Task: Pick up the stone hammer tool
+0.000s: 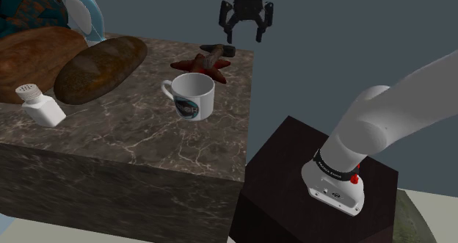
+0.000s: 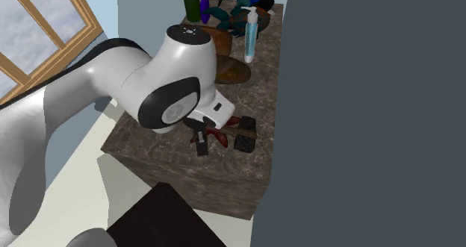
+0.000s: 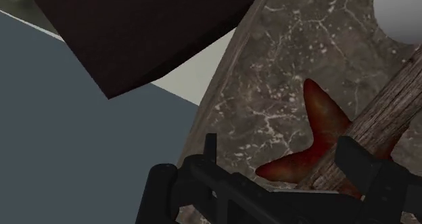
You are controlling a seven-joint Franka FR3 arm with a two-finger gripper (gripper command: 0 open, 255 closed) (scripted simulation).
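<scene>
The hammer (image 1: 217,54) has a dark stone head and a rough wooden handle. It lies across a red starfish (image 1: 197,64) near the marble counter's far corner. My gripper (image 1: 244,36) hangs open above and to the right of the hammer head, touching nothing. In the wrist view the wooden handle (image 3: 387,111) runs past the right finger (image 3: 352,155), on top of the starfish (image 3: 318,118). The gripper (image 3: 280,155) holds nothing between its fingers. The second exterior view has the hammer head (image 2: 245,133) by the counter's edge near the wall.
A white mug (image 1: 192,96) stands just in front of the starfish. Two brown bread loaves (image 1: 99,67), a white salt shaker (image 1: 42,106) and a bottle (image 1: 82,10) fill the counter's left side. The dark stand (image 1: 315,190) sits below the counter edge (image 1: 248,131).
</scene>
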